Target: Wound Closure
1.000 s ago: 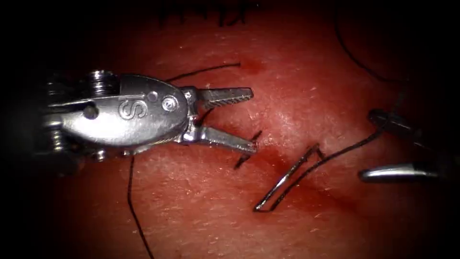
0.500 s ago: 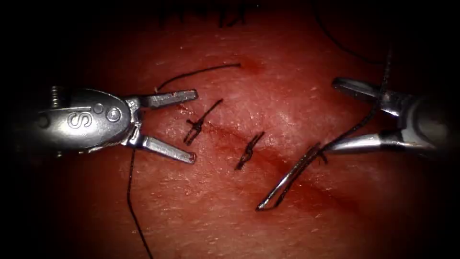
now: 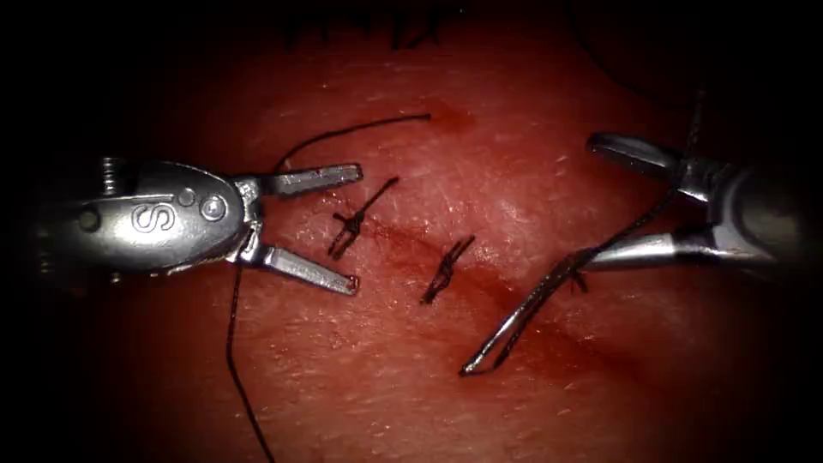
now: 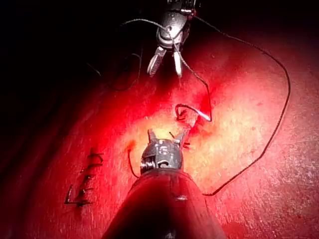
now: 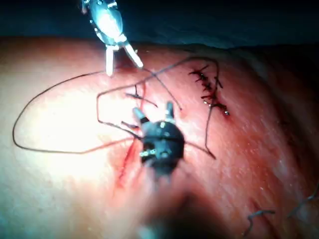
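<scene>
Your left tool point(image 3: 353, 228) at nine o'clock, fingers released, holding nothing, your right tool point(image 3: 591, 202) at three o'clock, fingers released, needle point(image 3: 514, 321) free on tissue point(image 3: 360, 369), thread point(image 3: 630, 230) between its fingers

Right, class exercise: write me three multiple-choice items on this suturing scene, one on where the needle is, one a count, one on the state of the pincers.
1. Where does the needle lie?
A. on the tissue, right of both knotted stitches
B. left of both
C. between them

2. How many knotted stitches sit between the left pincer and the right pincer?
A. one
B. two
C. four

3. Both pincers are:
A. open, holding nothing
B. shut on the needle
C. shut on the tissue

Key: 1 A, it lies free near the right pincer; 2 B, two knots cross the cut; 3 A, both jaw pairs gape, and the thread merely passes the right one.
</scene>
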